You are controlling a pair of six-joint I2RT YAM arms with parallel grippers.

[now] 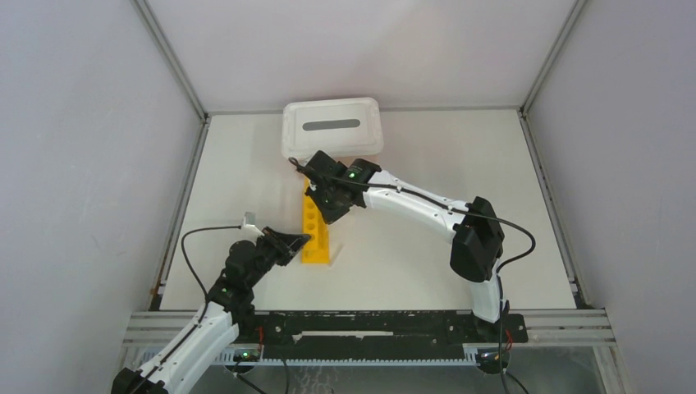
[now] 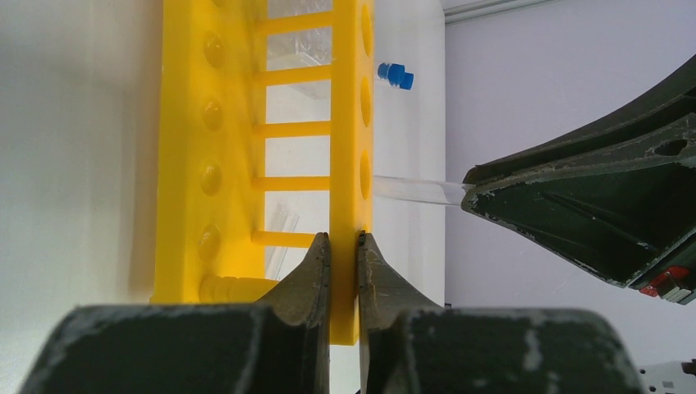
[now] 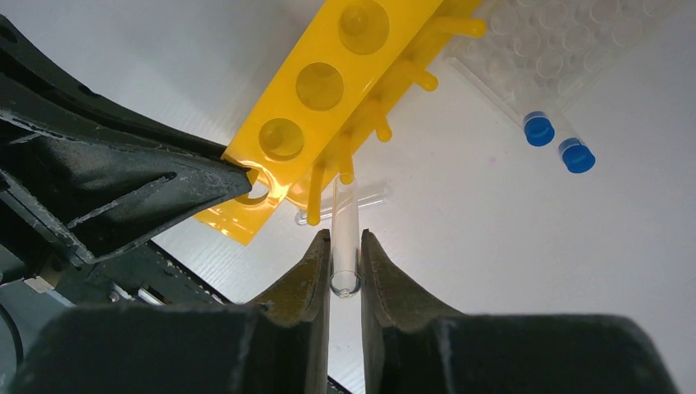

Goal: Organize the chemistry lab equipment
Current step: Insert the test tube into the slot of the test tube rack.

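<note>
The long yellow rack [image 1: 317, 238] lies mid-table, its holes in a row. My left gripper [image 1: 300, 241] is shut on the near end of its top plate [image 2: 345, 271]. My right gripper [image 1: 325, 202] hovers over the rack, shut on a clear test tube [image 3: 345, 209]. In the left wrist view the tube [image 2: 410, 190] reaches the top plate at a hole near the held end. Two blue-capped tubes [image 3: 538, 129] lie beside the clear gridded rack [image 3: 566, 41]. Another clear tube [image 3: 371, 197] lies on the table by the yellow rack [image 3: 328, 82].
The bin with white slotted lid [image 1: 332, 127] stands at the back, just beyond the yellow rack's far end. The table is fenced by grey walls on both sides and a black rail along the near edge [image 1: 369, 324].
</note>
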